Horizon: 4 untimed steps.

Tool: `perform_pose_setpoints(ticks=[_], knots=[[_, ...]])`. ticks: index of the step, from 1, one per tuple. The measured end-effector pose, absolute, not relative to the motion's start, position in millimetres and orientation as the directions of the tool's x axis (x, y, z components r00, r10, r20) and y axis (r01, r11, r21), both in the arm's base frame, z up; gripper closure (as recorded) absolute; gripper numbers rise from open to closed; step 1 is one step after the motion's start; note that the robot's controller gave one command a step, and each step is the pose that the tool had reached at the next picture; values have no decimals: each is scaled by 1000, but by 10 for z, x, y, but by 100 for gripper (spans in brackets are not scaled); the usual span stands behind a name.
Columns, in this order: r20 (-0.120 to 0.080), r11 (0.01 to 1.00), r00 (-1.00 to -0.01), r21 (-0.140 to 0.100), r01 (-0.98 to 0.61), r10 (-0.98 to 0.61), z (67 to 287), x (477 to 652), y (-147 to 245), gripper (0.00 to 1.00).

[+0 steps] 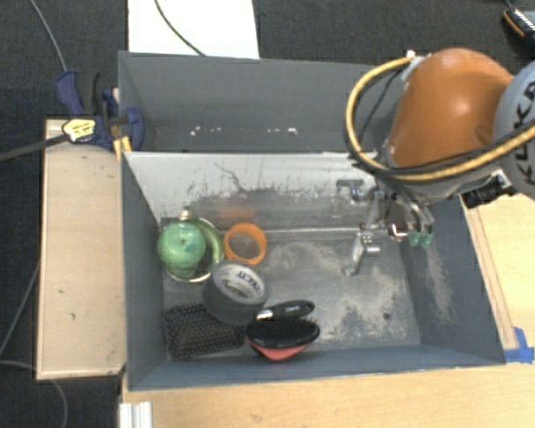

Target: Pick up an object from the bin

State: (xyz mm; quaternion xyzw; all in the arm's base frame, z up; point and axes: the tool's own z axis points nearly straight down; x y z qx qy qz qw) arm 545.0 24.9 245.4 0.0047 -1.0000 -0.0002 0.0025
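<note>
My gripper [367,243] hangs over bare bin floor in the right half of the bin, with nothing seen in it. The nearest loose things lie to its left. An orange tape ring [245,243] lies flat near the back wall. A grey duct tape roll [234,291] sits in front of the ring. A black and red oval thing [281,331] rests at the front, left of the gripper and closer to the camera.
A green apple [182,246] sits in a pale round rim at the left. A black mesh-textured pad [199,330] lies in the front left corner. The arm's orange cover and yellow cables hang over the back right of the bin.
</note>
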Motion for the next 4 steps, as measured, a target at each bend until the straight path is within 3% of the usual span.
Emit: perform_pose_setpoints(ticks=[1, 2, 3, 4], knots=[[-4, 1000, -1000, 0, -9, -9, 2500, 5463, 249, 0], [-8, 1000, -1000, 2, -16, -16, 1202, 5080, 829, 0], [-16, 981, -980, -3, -196, -196, 1478, 5044, 1015, 0], [-12, 910, -910, -1, -415, -415, 1151, 4823, 1631, 0]])
